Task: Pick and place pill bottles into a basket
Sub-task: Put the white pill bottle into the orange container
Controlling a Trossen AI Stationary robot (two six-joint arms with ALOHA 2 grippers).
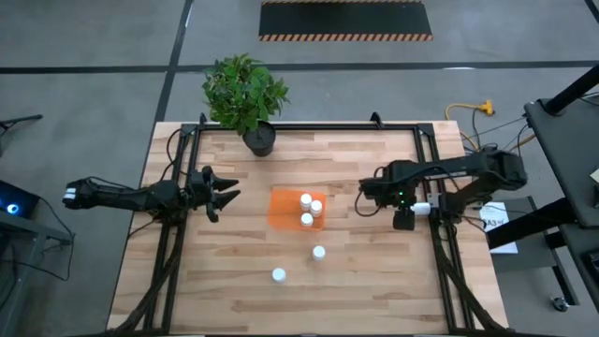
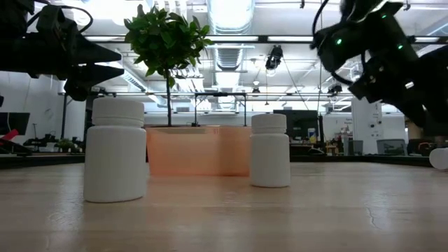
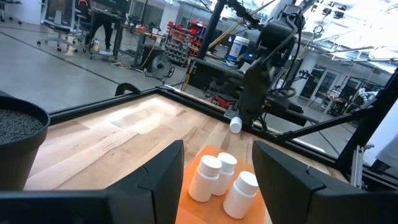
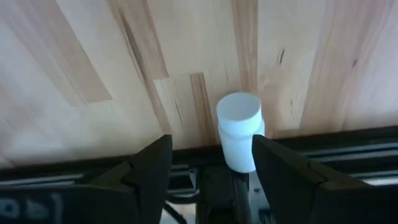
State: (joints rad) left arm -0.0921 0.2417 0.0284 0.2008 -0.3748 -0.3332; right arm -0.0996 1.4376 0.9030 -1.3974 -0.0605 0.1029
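Pill bottles: three sat in the orange basket [image 1: 298, 209] mid-table, two stood loose on the table [image 1: 234, 281] nearer the front. One bottle [image 4: 239, 129] lay at the right edge by the rail, below the right hand [image 4: 211, 163]'s parted fingers, not gripped. Next likely needs closing on it, clear of the rail. Left hand [image 1: 225, 195] hovered beside the basket, open, empty.

Matt white plastic pill bottles [image 1: 306, 209], translucent, perhaps glossy orange basket [image 1: 284, 208], pale smooth wood table [image 1: 374, 281].
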